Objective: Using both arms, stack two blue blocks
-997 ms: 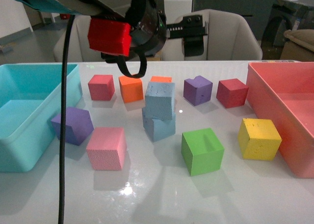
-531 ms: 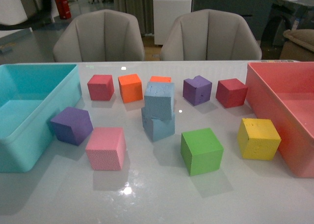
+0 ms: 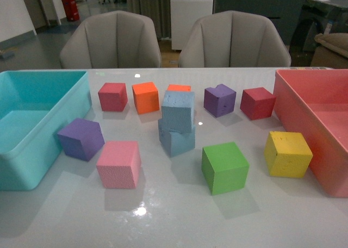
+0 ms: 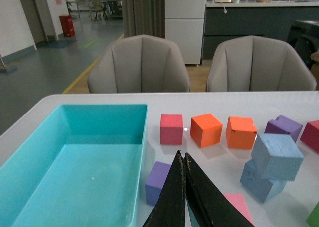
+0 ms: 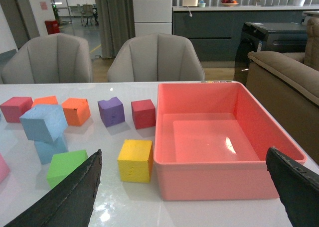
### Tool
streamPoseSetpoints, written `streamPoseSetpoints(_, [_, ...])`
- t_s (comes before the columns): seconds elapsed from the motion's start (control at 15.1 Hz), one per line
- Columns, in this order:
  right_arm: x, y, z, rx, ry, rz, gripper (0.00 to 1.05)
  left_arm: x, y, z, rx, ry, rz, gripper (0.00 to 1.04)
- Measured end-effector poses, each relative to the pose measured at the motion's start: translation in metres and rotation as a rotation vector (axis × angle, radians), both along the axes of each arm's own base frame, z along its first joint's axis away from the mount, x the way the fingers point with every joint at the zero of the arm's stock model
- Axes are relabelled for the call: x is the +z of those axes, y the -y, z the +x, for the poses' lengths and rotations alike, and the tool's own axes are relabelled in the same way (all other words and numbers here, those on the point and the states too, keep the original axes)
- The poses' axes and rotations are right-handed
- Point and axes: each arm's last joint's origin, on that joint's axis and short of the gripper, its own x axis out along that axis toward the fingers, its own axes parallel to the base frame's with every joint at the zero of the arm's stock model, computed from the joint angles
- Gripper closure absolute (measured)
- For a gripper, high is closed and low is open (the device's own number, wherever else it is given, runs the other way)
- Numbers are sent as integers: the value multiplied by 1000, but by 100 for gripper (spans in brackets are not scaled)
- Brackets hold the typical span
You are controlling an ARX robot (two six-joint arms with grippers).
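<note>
Since my left arm cleared the front view, upper blue block [image 3: 178,110] sits skewed on lower blue block [image 3: 176,140]; stacking looks done, left hand [image 4: 184,160] pressed together, right hand [image 5: 192,179] spread wide.

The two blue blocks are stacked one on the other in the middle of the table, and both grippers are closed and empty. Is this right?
Not quite. The upper blue block does sit on the lower blue block, and the left gripper is closed and empty, but the right wrist view shows the right gripper wide open, also empty.
</note>
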Motion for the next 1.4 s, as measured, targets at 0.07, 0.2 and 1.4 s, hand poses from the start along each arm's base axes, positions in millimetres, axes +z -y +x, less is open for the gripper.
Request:
streamPoseSetpoints(0.07, [0, 0, 0, 0, 0, 0, 6, -8, -5, -7, -3, -12, 2, 103])
streamPoseSetpoints(0.2, [0, 0, 0, 0, 0, 0, 6, -14, -12, -18, -11, -5, 1, 103])
streamPoseSetpoints(1.4, [0, 0, 0, 0, 0, 0, 6, -37, -33, -63, -11, 10, 1, 103])
